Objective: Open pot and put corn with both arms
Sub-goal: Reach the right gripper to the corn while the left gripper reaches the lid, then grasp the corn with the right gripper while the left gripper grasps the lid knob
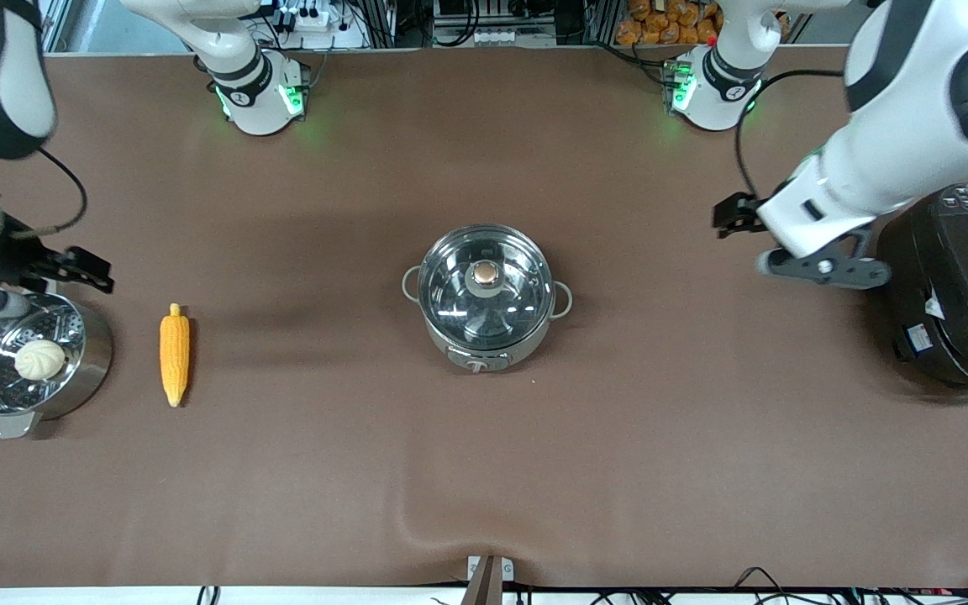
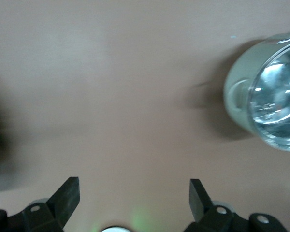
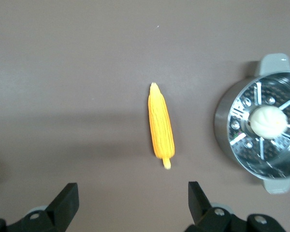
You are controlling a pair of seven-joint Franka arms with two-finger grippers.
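Note:
The pot (image 1: 484,323) stands at the middle of the table with its glass lid (image 1: 511,296) on and the copper knob (image 1: 485,272) on top. It also shows in the left wrist view (image 2: 268,92). The corn (image 1: 174,355) lies on the table toward the right arm's end, beside the steamer pot, and shows in the right wrist view (image 3: 161,126). My left gripper (image 1: 734,216) is open and empty in the air between the pot and the black cooker; it shows in its own view (image 2: 134,191). My right gripper (image 1: 85,267) is open and empty above the steamer pot's rim; it shows in its own view (image 3: 133,193).
A steel steamer pot (image 1: 81,370) with a pale bun (image 1: 39,359) on its perforated insert stands at the right arm's end. A large black cooker (image 1: 954,286) stands at the left arm's end. The brown table cover has a raised fold (image 1: 450,512) near the front edge.

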